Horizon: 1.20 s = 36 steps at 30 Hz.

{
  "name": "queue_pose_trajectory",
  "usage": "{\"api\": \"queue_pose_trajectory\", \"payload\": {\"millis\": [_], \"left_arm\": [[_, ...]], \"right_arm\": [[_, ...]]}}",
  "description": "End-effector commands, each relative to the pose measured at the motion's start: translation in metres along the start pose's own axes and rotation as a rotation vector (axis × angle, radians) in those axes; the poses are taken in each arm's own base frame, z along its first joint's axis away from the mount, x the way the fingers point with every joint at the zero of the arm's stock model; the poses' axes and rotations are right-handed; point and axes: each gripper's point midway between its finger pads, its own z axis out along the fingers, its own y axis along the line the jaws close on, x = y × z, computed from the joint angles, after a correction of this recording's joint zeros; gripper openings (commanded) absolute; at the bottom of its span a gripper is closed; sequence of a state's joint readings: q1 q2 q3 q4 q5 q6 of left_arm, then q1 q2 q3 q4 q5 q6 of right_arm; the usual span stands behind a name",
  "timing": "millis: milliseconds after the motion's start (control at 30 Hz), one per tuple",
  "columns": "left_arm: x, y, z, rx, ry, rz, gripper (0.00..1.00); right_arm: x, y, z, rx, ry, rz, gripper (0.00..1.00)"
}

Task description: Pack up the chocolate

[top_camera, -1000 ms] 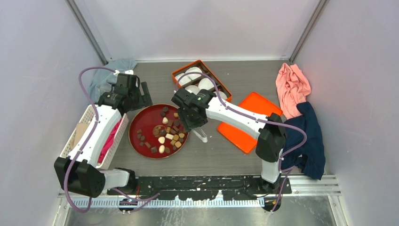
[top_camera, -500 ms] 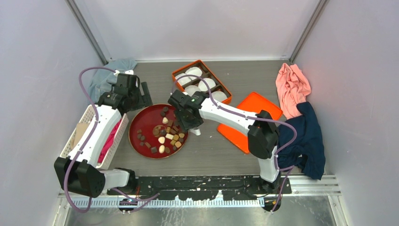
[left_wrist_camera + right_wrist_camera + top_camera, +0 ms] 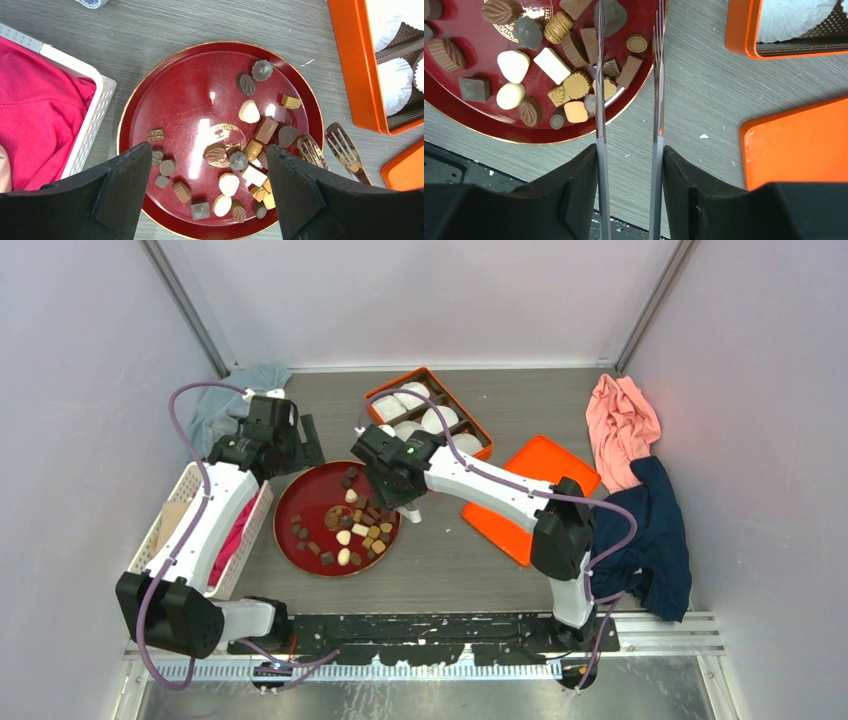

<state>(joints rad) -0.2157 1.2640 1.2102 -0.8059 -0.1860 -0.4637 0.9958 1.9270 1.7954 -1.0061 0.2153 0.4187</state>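
Showing chocolate (image 3: 513,66) as loose small pieces: dark brown, caramel-tan, cream-white; cubes, rounds, ovals, leaf forms. Lying flat on red plate (image 3: 190,100). Crowding mostly just left of tongs (image 3: 600,100), against left blade. Sitting few between both blades, near plate rim. Scattering others well apart, farther left.

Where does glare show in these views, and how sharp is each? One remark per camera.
Left wrist view: white glare patches on the red plate; the left gripper's dark fingers show little detail. Right wrist view: the tongs gleam, chocolates sharp. Top external view: even light, soft shadows.
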Motion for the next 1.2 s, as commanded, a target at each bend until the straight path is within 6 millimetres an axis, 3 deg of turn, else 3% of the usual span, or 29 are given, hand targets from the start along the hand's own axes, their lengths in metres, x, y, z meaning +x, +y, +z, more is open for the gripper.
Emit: {"api": "queue_pose_trajectory", "payload": {"millis": [0, 467, 800, 1033, 1167], "left_arm": [[-0.014, -0.005, -0.007, 0.019, -0.040, -0.011, 0.85], [-0.007, -0.003, -0.003, 0.015, -0.024, -0.010, 0.85], [-0.004, -0.001, -0.004, 0.012, -0.025, -0.013, 0.84], [-0.003, -0.001, -0.003, 0.014, -0.024, -0.017, 0.85], [-0.001, -0.004, -0.001, 0.024, -0.013, -0.023, 0.84]], "right_arm": [[-0.018, 0.010, -0.015, -0.053, -0.072, -0.001, 0.52], [0.006, 0.018, 0.030, -0.053, 0.029, -0.022, 0.54], [0.012, 0.025, 0.039, -0.072, 0.057, -0.035, 0.54], [0.015, 0.039, 0.030, -0.131, 0.086, -0.051, 0.54], [0.019, 0.029, 0.037, -0.069, 0.108, -0.061, 0.54]]}}
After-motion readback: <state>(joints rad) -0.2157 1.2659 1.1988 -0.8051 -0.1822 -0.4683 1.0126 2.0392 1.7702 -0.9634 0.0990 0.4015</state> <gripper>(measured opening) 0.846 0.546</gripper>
